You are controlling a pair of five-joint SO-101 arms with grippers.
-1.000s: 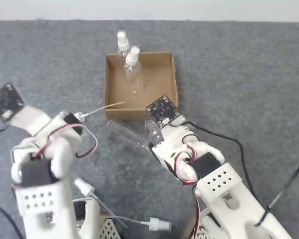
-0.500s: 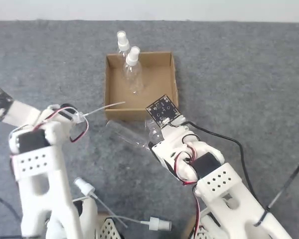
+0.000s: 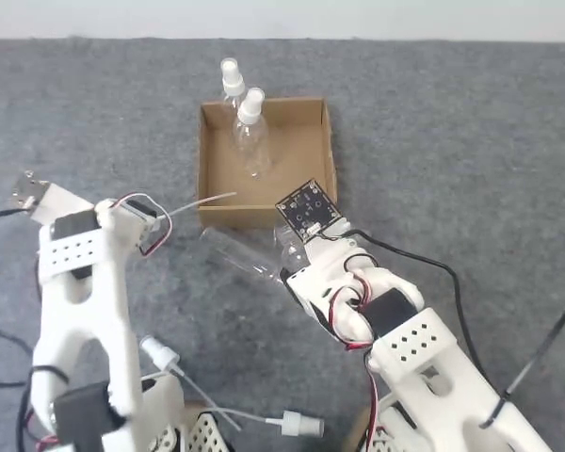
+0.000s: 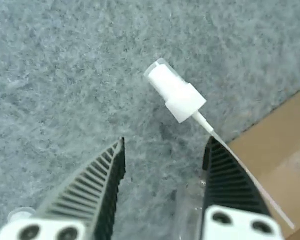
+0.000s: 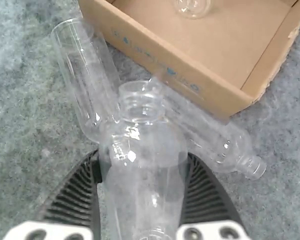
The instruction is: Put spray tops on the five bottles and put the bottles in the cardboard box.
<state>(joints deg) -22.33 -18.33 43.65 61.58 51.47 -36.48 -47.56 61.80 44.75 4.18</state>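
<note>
on the grey carpet just beyond my left claw (image 4: 165, 145), whose fingers gape apart, a spray top (image 4: 175, 95) lies beside the cardboard box (image 4: 275, 150), while my right claw (image 5: 142, 162) clamps an open-necked bottle (image 5: 140, 117).

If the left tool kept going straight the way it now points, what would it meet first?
Probably the spray top, which lies on the carpet just ahead of the open left tool. Depth is unclear from the wrist view.
</note>
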